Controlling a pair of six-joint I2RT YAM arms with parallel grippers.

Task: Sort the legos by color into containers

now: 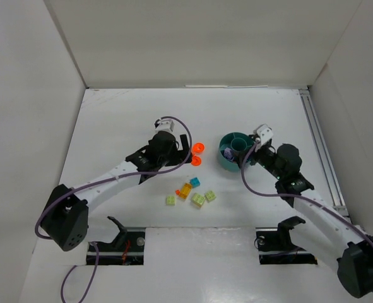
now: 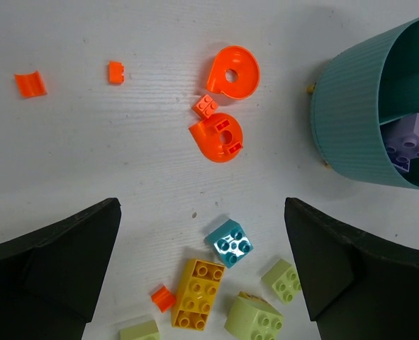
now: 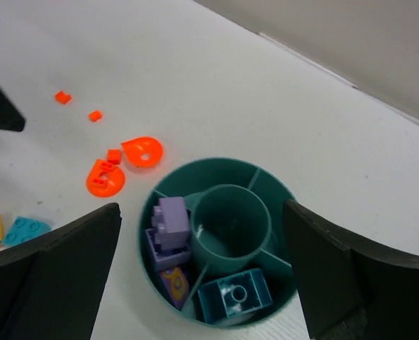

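Left gripper (image 2: 202, 202): jaws spread wide, nothing between them. Right gripper (image 3: 202, 207): also spread and empty, and it hangs right over the dish (image 3: 220, 161).

Dish contents, right wrist view: purple bricks (image 3: 170, 219) in the 9 o'clock compartment and a blue-teal brick (image 3: 234, 297) in the 6 o'clock one. The central tube (image 3: 230, 219) looks empty.

Loose legos all lie on the table (image 2: 88, 156) on my left arm's side of the dish.
- Top view: the main cluster sits at 5 o'clock from the left gripper, and at 8 o'clock and well apart from the right gripper. The left is the nearer arm.
- Left wrist view: two round orange pieces (image 2: 232, 71) (image 2: 218, 137) at 12 o'clock, with a small red-orange brick (image 2: 205, 106) between them.
- The dish wall is off at 2 o'clock.
- Teal brick (image 2: 229, 242) at 5 o'clock, just behind the line between my fingertips. It is squarish and turned corner-on to the jaws.
- Orange-yellow brick (image 2: 198, 283) past it at 6 o'clock. Its long axis runs nearly 12 to 6, so its short side faces my closing direction.
- Pale green bricks (image 2: 281, 280) flank these two.
- Small orange bits (image 2: 30, 83) are scattered out at 10 o'clock.

Judgement: the pick falls to the left arm. The rounds lie ahead and need a reach forward. The teal brick needs a pull back plus some wrist roll to square up.
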